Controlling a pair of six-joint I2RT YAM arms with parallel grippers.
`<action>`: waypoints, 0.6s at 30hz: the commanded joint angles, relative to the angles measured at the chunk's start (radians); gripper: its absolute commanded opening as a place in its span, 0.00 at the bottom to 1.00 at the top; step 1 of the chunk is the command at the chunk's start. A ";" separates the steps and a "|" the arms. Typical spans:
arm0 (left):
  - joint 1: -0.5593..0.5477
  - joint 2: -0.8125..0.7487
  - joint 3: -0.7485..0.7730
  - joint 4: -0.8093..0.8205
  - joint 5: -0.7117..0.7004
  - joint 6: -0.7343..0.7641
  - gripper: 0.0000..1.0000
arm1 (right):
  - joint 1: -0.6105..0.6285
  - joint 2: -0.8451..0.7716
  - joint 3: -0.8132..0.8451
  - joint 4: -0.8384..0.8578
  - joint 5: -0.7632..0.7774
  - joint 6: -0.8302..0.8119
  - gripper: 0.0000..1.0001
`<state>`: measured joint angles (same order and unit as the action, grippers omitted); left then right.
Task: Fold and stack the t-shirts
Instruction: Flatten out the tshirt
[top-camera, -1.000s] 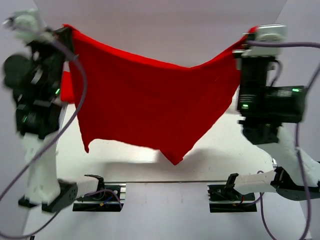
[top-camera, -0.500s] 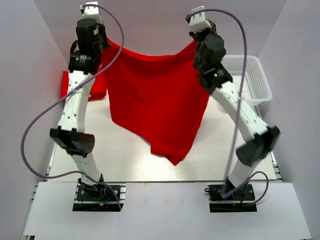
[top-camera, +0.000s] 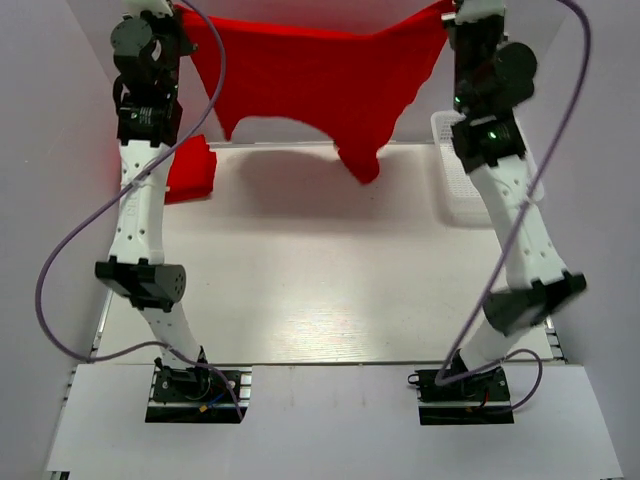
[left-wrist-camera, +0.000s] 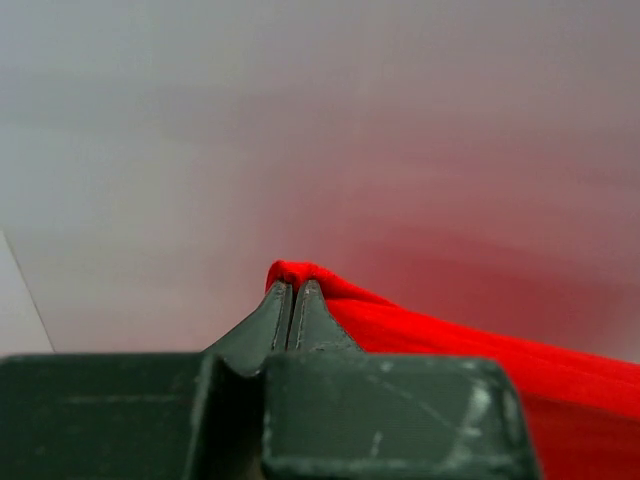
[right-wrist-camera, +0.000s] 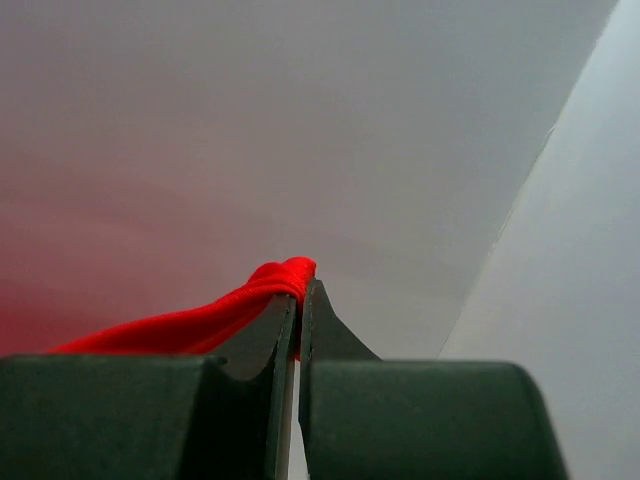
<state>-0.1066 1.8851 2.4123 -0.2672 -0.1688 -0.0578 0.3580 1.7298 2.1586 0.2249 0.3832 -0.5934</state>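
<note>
- i count two arm bases at the near edge, the left base (top-camera: 195, 385) and the right base (top-camera: 465, 385), both bolted down beside a white board (top-camera: 320, 420).
- beyond them is one table (top-camera: 320, 290), pale, with a soft shadow across its far part.
- two arms rise from the bases and reach toward the far wall, the left arm (top-camera: 140, 220) on my left and the right arm (top-camera: 515, 220) on my right. each trails one purple cable.
- i count two red t-shirts in all.
- the second t-shirt (top-camera: 192, 170) lies on the far-left part of the table as a compact red block, partly hidden behind the left arm.
- one white mesh basket (top-camera: 445, 190) sits at the far right of the table, partly behind the right arm.
- the held t-shirt (top-camera: 320, 75) hangs in the air at the far end, stretched between the two grippers. its top edge sags in the middle and one pointed corner hangs lowest, right of centre.
- the left gripper (left-wrist-camera: 293, 288) is clamped tight on a bunched fold at the held t-shirt's left end. the red cloth runs off to the right in the left wrist view.
- the right gripper (right-wrist-camera: 300, 295) is pinched closed on a rolled edge at the other end. the cloth trails left in the right wrist view.
</note>
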 joint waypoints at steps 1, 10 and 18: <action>0.001 -0.170 -0.092 0.031 0.061 0.019 0.00 | -0.005 -0.159 -0.187 0.008 -0.035 0.049 0.00; -0.022 -0.651 -1.228 0.094 0.140 -0.181 0.00 | -0.001 -0.636 -1.101 -0.223 -0.085 0.528 0.00; -0.031 -0.793 -1.652 -0.131 0.212 -0.359 0.00 | 0.004 -0.817 -1.501 -0.499 -0.333 0.846 0.00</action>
<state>-0.1333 1.1763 0.8124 -0.3027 0.0166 -0.3061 0.3611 1.0092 0.7353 -0.2008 0.1532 0.0628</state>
